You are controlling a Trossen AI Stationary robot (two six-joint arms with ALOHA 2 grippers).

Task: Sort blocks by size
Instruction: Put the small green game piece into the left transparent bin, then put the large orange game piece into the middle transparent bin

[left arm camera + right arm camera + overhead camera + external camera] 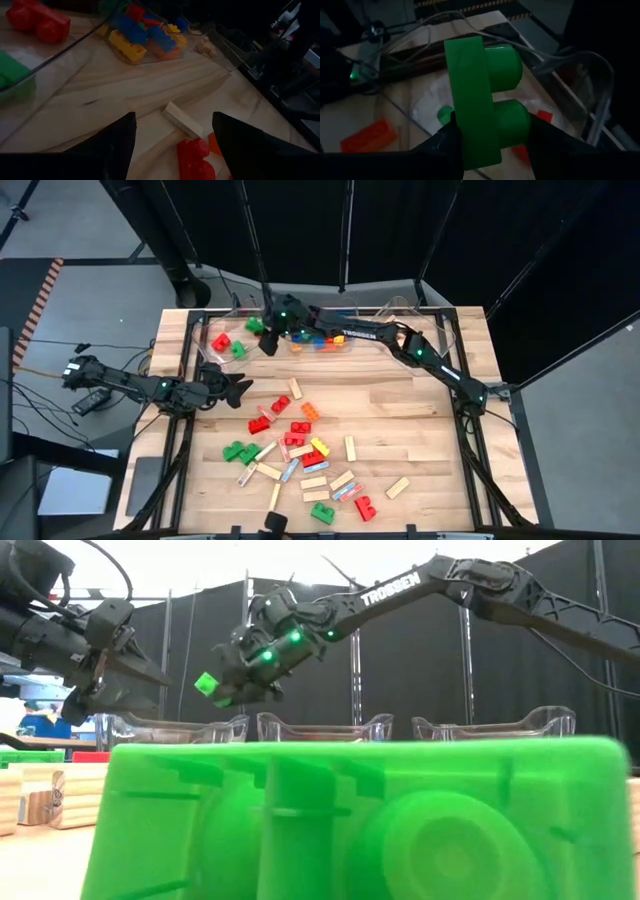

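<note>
Many blocks [300, 450] lie scattered on the near half of the wooden table: red, green and yellow studded bricks and tan wooden bars. My right gripper [264, 337] reaches across to the far left and is shut on a green two-stud block [480, 95], above the left clear bin [225, 340]. That bin holds red and green blocks. My left gripper [240, 387] hovers open at the table's left side. A tan bar [182, 120] and a red brick [195, 157] lie on the table just ahead of its fingers. My right gripper pinches the green block's lower part [477, 145] between its two fingers [442, 142], one on the flat back and one on the studded side. The fingers slant down from the table's right. The block stands out beyond the fingertips, lifted clear above the bin [207, 684].
Three clear bins stand along the far edge: the left one, a middle one [320, 337] with blue, yellow and orange bricks, and a right one [420, 315]. A green brick [360, 820] sits close before the low camera. Bare wood lies between the bins and the scattered blocks.
</note>
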